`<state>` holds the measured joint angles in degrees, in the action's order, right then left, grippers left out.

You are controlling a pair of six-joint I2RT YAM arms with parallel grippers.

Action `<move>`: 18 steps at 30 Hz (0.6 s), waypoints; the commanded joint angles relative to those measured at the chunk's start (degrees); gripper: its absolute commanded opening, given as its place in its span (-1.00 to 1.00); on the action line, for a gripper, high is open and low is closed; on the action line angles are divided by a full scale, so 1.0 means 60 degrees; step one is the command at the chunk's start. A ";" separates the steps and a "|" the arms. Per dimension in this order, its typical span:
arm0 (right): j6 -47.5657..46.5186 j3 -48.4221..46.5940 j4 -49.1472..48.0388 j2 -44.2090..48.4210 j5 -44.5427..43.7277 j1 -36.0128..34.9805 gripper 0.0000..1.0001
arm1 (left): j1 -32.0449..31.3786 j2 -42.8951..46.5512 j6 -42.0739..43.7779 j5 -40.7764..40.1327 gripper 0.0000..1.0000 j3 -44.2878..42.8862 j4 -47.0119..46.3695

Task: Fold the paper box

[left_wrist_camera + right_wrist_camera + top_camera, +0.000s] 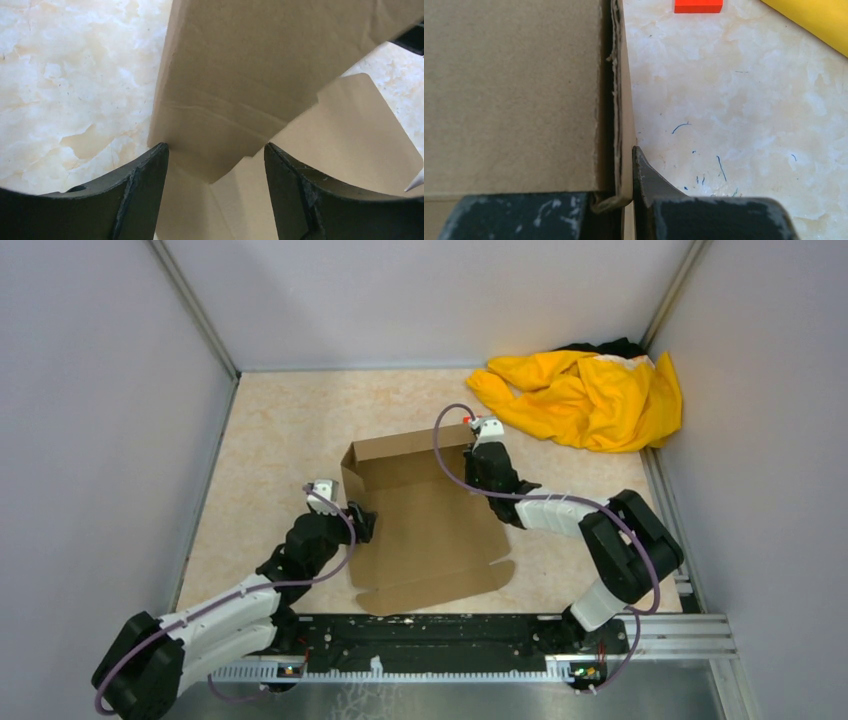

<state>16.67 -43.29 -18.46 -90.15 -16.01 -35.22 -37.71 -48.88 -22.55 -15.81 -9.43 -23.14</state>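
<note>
The right hand is closed tight on the box, pinching the box's upright right wall between its fingers near the far right corner, one finger inside the wall and one outside. In the top view this hand sits at the far right corner, its arm reaching in from the right. The left hand is spread wide and grips nothing; its two dark fingers stand on either side of a raised cardboard wall at the left of the box, the left fingertip just at the wall's edge, the right one apart from it. From above, this hand is at the middle of the box's left edge. The box lies in the middle of the desk, its far and left walls standing, its near panel flat toward the arm bases. A small red block lies just beyond the right hand, and a yellow cloth is heaped in the far right corner.
</note>
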 commanded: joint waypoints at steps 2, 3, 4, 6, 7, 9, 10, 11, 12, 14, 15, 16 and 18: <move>-0.0251 0.0610 0.0796 -0.0129 0.0438 -0.0281 -1.00 | -0.0126 -0.0378 -0.0187 -0.0388 0.51 0.0081 -0.0429; -0.0310 0.0652 0.0739 -0.0115 0.0397 -0.0289 -1.00 | -0.0154 -0.0528 -0.0167 -0.0429 0.51 0.0078 -0.0547; -0.0373 0.0696 0.0684 -0.0114 0.0362 -0.0283 -1.00 | -0.0183 -0.0650 -0.0124 -0.0432 0.50 0.0067 -0.0633; -0.0459 0.0819 0.0581 -0.0075 0.0289 -0.0282 -1.00 | -0.0297 -0.0778 -0.0042 -0.0421 0.49 0.0024 -0.0669; -0.0459 0.0863 0.0547 -0.0068 0.0276 -0.0278 -1.00 | -0.0415 -0.0716 0.0005 -0.0394 0.48 0.0020 -0.0670; -0.0495 0.0886 0.0583 -0.0075 0.0239 -0.0282 -1.00 | -0.0774 -0.0309 0.0235 -0.0275 0.48 0.0051 -0.0663; -0.0551 0.0875 0.0617 -0.0101 0.0211 -0.0282 -1.00 | -0.0994 0.0009 0.0375 -0.0352 0.48 0.0030 -0.0545; -0.0595 0.0891 0.0665 -0.0095 0.0164 -0.0282 -1.00 | -0.1209 0.0307 0.0515 -0.0402 0.49 -0.0003 -0.0367; -0.0643 0.0911 0.0680 -0.0069 0.0118 -0.0282 -1.00 | -0.1336 0.0625 0.0673 -0.0410 0.50 -0.0002 -0.0250; -0.0756 0.1007 0.0665 0.0045 0.0084 -0.0281 -1.00 | -0.1370 0.1047 0.0837 -0.0369 0.52 0.0130 -0.0206; -0.0778 0.1092 0.0629 0.0112 0.0084 -0.0278 -1.00 | -0.1364 0.1149 0.0948 -0.0250 0.53 0.0245 -0.0382; -0.0841 0.1187 0.0555 0.0197 0.0141 -0.0269 -1.00 | -0.1368 0.1181 0.1099 -0.0003 0.53 0.0311 -0.0556; -0.0847 0.1405 0.0473 0.0390 0.0449 -0.0135 -1.00 | -0.1373 0.1208 0.0990 0.0186 0.51 0.0159 -0.0166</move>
<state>12.82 -38.94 -24.40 -88.88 -16.16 -35.79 -45.67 -42.54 -18.55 -17.23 -8.80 -24.80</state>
